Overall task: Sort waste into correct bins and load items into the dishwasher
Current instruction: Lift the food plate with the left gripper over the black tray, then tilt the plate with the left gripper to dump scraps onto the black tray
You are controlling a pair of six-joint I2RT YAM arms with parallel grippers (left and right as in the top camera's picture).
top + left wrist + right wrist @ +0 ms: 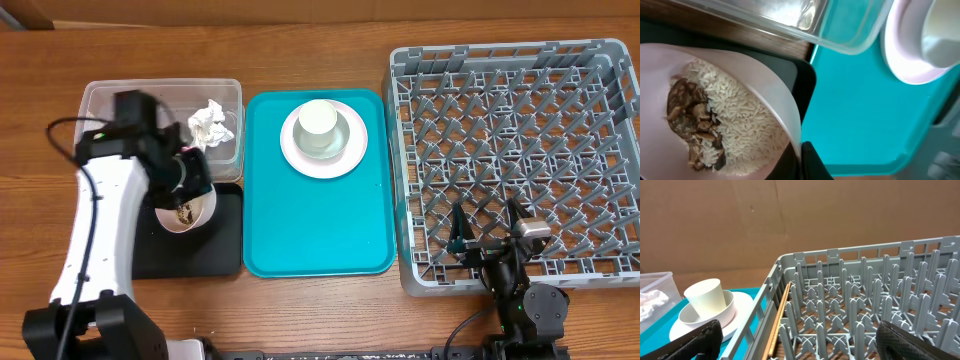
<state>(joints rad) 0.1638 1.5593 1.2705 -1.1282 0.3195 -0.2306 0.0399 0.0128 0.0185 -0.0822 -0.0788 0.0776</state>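
My left gripper point(197, 193) point(801, 162) is shut on the rim of a small white bowl point(190, 218) point(765, 75), held tilted over the black tray point(225, 240) point(801, 75). Rice with brown bits point(735, 125) lies heaped in the bowl. Behind it stands the clear tub point(150, 100) point(850, 35), with a crumpled white napkin point(210, 125) inside. A cup point(320, 118) point(705, 297) stands in a bowl point(727, 311) on a plate point(352, 155) point(742, 311) on the teal tray. My right gripper point(487, 235) point(800, 345) hangs open over the front of the grey dish rack point(520, 60) point(790, 260).
The teal serving tray point(320, 230) point(855, 105) lies between the bins and the rack. Two thin wooden sticks rest inside the rack along its left wall. My left arm point(100, 230) stretches over the table's left side.
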